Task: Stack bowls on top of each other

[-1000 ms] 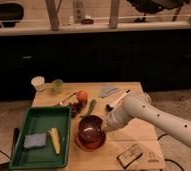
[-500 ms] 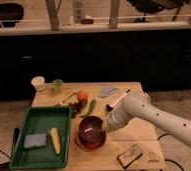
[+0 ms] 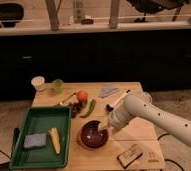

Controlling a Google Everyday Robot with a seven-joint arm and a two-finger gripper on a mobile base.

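One table [image 3: 101,161], wooden. On its left, one green tray [image 3: 39,110], holding one sponge [image 3: 35,140] and one yellow item [image 3: 54,140].

Two bowls at table front centre, just right of tray. Upper: maroon bowl [image 3: 93,135], apparently seated inside orange-red bowl [image 3: 82,144], seen only as a rim sliver at lower left. At maroon bowl's right rim: gripper [image 3: 105,129], touching or just above. Opening and hold cannot be told.

Handling, as judged: rigid, light, glossy, so probably slippery and liable to chip. Take hold across the rim wall and clamp gently.

Smaller items: one box [image 3: 130,154], one cloth [image 3: 108,91], one brush [image 3: 118,100], one white cup [image 3: 38,83], one green cup [image 3: 57,85], one pepper [image 3: 90,107], one fruit [image 3: 81,95].
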